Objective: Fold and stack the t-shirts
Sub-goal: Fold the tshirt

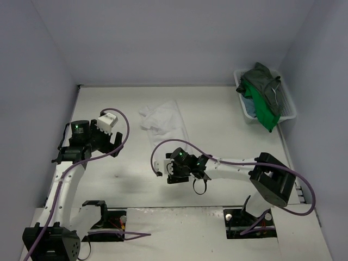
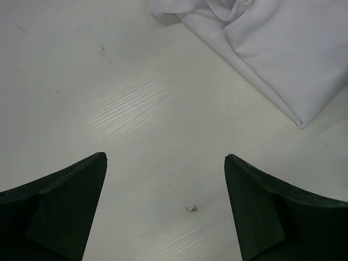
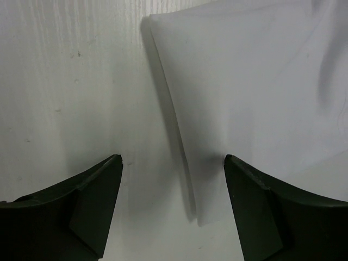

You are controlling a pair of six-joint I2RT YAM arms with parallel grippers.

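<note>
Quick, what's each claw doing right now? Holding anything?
Left claw: open, holding nothing.
Right claw: open, holding nothing; the white t-shirt edge lies in view between its fingers.

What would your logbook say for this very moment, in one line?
left gripper: open, over table | right gripper: open, at edge of white t-shirt | other shirts: heaped in basket

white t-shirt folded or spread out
Partly folded: the white t-shirt lies as a narrow doubled strip, its far end bunched.
</note>
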